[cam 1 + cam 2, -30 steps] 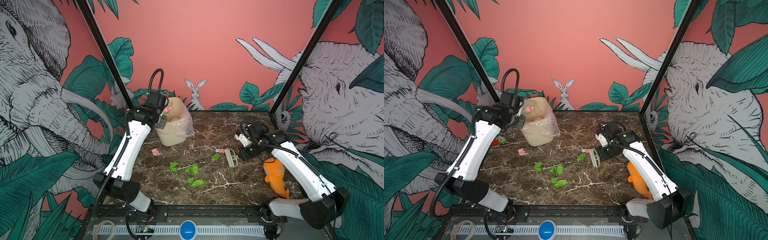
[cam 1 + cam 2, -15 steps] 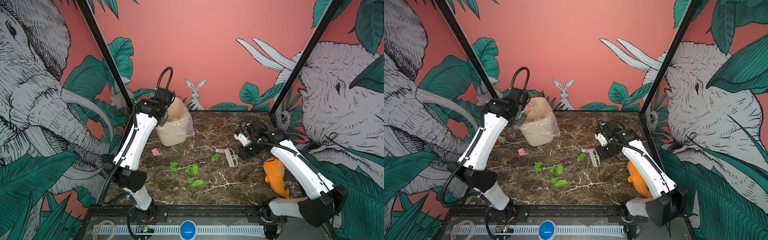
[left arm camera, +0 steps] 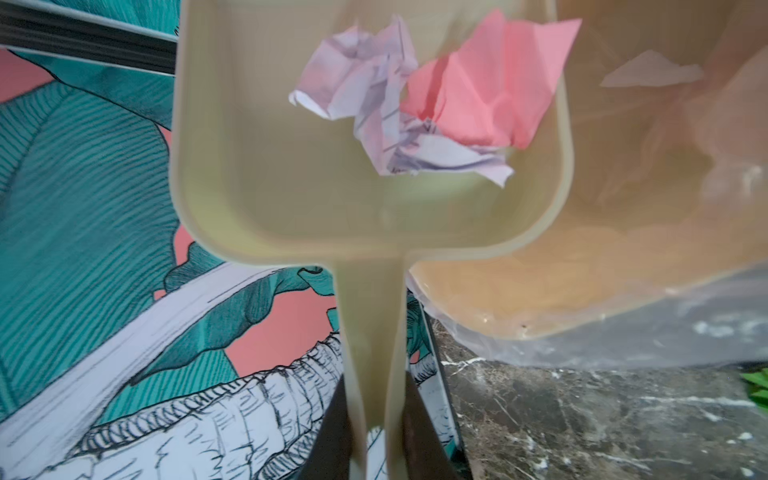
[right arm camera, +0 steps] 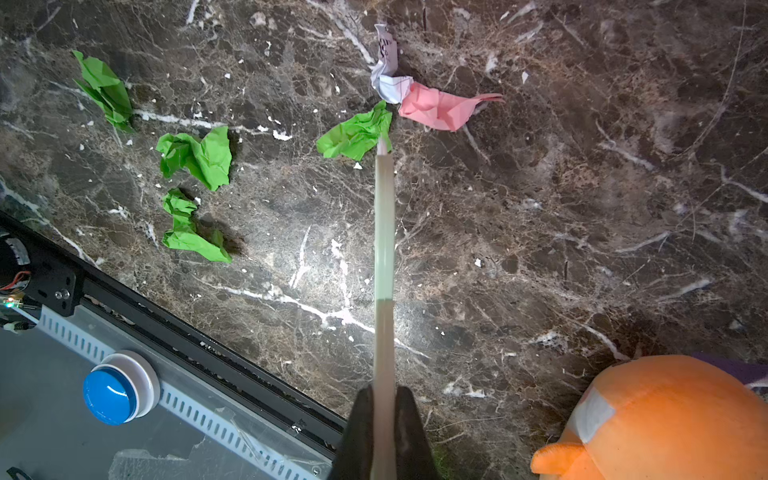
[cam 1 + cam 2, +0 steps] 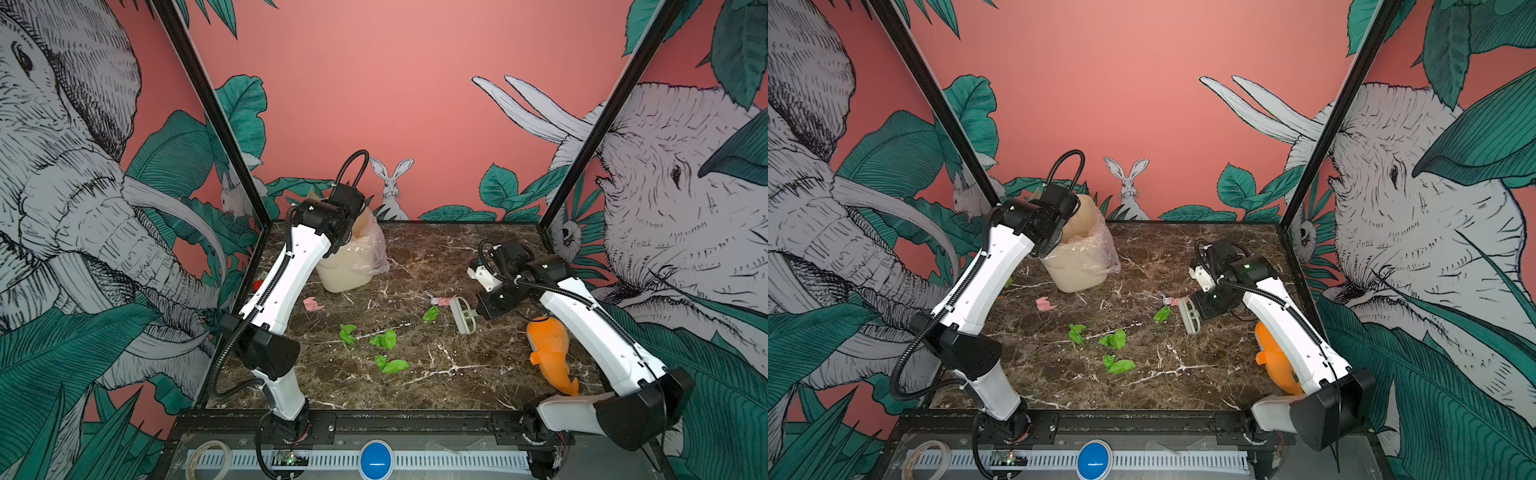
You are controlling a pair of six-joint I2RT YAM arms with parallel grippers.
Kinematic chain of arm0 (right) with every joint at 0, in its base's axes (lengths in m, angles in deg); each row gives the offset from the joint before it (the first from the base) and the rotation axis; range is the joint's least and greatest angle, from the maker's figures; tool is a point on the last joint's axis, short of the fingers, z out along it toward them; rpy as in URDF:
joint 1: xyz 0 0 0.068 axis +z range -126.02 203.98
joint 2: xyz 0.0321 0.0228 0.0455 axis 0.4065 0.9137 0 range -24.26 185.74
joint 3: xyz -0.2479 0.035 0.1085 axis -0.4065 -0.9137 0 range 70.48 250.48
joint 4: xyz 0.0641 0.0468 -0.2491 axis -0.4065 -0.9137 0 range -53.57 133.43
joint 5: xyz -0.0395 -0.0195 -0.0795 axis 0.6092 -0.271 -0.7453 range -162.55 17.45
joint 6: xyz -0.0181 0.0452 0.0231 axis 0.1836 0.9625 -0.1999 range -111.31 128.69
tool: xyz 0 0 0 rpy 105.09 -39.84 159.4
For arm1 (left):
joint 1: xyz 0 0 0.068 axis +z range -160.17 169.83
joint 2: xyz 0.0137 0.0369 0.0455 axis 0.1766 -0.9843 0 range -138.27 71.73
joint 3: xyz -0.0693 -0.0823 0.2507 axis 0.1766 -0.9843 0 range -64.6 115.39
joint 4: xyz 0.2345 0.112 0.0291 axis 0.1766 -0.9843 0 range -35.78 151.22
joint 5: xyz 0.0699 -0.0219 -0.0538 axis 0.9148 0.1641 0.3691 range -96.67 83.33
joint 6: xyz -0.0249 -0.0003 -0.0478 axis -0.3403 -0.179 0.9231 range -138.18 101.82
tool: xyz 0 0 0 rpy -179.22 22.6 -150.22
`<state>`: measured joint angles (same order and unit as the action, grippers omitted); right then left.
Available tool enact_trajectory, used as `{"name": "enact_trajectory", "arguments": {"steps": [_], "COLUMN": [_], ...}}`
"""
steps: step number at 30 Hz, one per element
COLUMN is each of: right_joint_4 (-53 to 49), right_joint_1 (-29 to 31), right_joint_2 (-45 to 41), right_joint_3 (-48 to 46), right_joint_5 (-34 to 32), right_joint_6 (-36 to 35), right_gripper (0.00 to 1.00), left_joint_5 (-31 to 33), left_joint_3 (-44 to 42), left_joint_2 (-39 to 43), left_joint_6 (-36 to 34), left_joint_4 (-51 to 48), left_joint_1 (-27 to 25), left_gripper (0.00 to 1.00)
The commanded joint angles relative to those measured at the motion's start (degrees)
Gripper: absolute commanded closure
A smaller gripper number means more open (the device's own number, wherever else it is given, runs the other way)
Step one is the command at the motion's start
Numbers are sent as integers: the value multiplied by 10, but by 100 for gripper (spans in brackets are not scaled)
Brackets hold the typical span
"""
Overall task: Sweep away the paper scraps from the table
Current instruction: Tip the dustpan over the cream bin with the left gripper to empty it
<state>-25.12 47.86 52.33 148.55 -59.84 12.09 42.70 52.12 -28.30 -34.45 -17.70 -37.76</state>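
Left fingers [image 3: 409, 432]: clamped tight on the dustpan [image 3: 291, 187] handle. The pan is held at the rim of the bag-lined bin [image 5: 345, 274], back left of the desk [image 5: 457, 374]. Two paper scraps [image 3: 415, 104], white and pink, lie in the pan.

On the desk:
- pink scrap [image 5: 313, 304] near the bin
- three green scraps [image 5: 386, 338] mid-desk
- green, white and pink bits together just beside the brush [image 5: 464, 314]

Right fingers [image 4: 405, 432]: closed on the brush handle. Orange toy [image 5: 548, 353] at right.

You are looking at no readable text anywhere; the white paper scrap [image 4: 390, 81] on the table [image 4: 540, 216] is showing dark print too blurred to make out.
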Motion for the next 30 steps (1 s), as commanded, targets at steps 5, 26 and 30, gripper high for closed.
{"name": "enact_trajectory", "arguments": {"steps": [5,26,30], "right_joint_4": [-25,-29,-24], "right_joint_1": [-3,-4,-4], "right_joint_2": [5,3,5], "right_joint_3": [25,30,30], "right_joint_5": [7,10,13], "right_joint_6": [-17,-19,-16], "right_gripper": [100,100,100], "left_joint_5": [111,231,219], "left_joint_3": [-74,-269,-270], "left_joint_2": [44,143,152], "left_joint_6": [-88,-406,-396], "left_joint_4": [57,386,384], "left_joint_1": [-24,-52,-52], "left_gripper": [100,100,100]}}
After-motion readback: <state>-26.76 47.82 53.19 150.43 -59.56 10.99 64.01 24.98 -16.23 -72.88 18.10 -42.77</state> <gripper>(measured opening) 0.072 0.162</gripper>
